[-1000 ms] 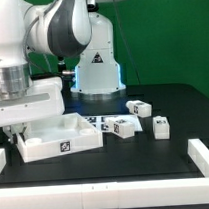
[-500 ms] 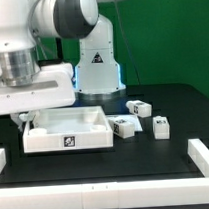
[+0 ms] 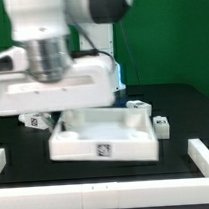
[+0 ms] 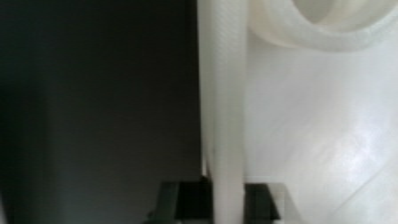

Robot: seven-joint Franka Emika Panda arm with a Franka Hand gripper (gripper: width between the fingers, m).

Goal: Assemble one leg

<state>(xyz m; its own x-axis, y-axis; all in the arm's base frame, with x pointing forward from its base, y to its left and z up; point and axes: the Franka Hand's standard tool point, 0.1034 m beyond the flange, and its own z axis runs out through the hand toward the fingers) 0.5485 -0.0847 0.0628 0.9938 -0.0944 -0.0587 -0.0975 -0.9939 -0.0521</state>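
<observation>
My gripper is shut on the left wall of the large white tray-like part, which has a tag on its front face. In the wrist view my two dark fingers pinch that thin white wall, with the gripper astride it. Small white tagged legs lie around the tray: one behind its far right corner, one at its right side, and one to its left under my hand. No leg is in my gripper.
White border strips line the black table at the front, left and right. The bulky white arm hides much of the table's left and back.
My gripper has carried the tray toward the exterior view's right and nearer the camera. The tray now covers the spot where one leg and the tagged board showed.
</observation>
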